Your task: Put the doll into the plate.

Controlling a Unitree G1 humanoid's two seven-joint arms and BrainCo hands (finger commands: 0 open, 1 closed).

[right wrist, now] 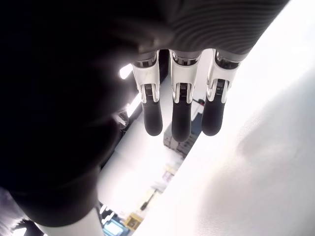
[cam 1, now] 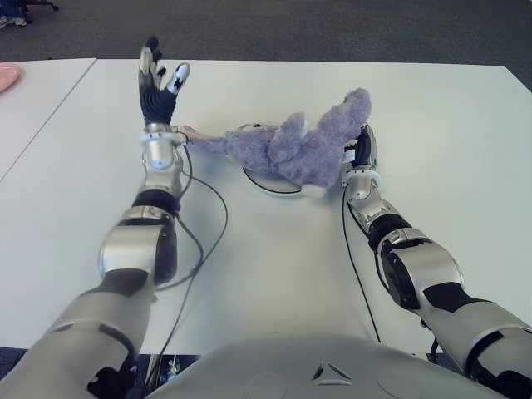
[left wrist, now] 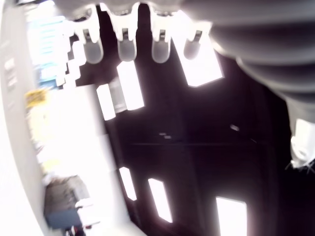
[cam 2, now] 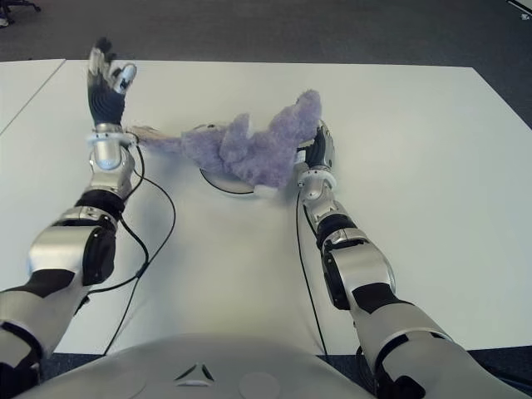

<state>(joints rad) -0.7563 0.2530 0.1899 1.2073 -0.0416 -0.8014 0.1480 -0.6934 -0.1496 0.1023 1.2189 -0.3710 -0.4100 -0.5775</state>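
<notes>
A purple plush doll [cam 1: 307, 145] lies across a white plate [cam 1: 266, 186] at the middle of the table, hiding most of it; only the plate's near rim shows. The doll's long ears stretch left toward my left wrist. My left hand [cam 1: 160, 83] is raised just left of the ears, fingers [left wrist: 125, 46] spread and holding nothing. Against the doll's right side stands my right hand [cam 1: 362, 150], its fingers [right wrist: 179, 110] straight and holding nothing.
The white table [cam 1: 449, 116] reaches far to the right and toward me. A second table joins it on the left, with a pink object [cam 1: 7, 76] at its edge. Black cables [cam 1: 208, 224] trail from both forearms. Dark carpet lies beyond the far edge.
</notes>
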